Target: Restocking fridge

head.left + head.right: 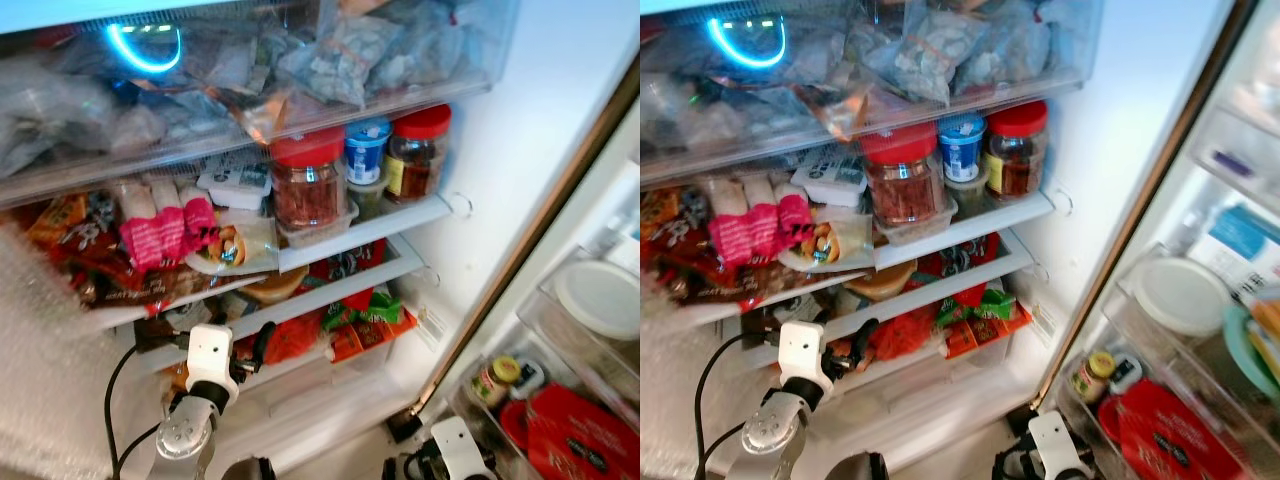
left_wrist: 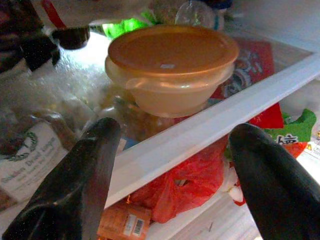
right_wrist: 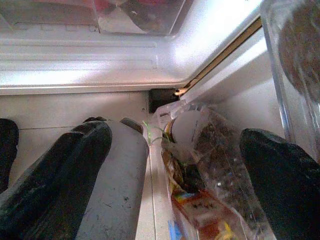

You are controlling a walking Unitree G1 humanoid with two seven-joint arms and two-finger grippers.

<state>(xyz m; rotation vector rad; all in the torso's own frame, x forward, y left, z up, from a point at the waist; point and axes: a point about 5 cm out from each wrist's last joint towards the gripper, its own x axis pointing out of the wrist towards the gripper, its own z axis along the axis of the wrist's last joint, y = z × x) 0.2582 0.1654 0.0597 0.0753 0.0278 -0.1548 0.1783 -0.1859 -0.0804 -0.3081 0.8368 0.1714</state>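
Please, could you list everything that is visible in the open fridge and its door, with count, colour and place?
Clear plastic jars with red lids: two, upper shelf.
Blue-lidded tub: one, between the jars.
Pink and white packets: several, upper shelf, left.
Round orange-lidded plastic bowl: one, middle shelf.
Red and green snack bags: several, lower shelf.
Clear drawer of bagged food: one, top.
Small yellow-lidded jar: one, door bin.
White round lid: one, door bin.
Left gripper: fingers open, before the middle shelf.
Right gripper: fingers open, low by the fridge's base.

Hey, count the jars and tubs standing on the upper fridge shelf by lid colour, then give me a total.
Red lids: 2, the big jar and the smaller jar.
Blue lids: 1, the tub.
Total: 3.
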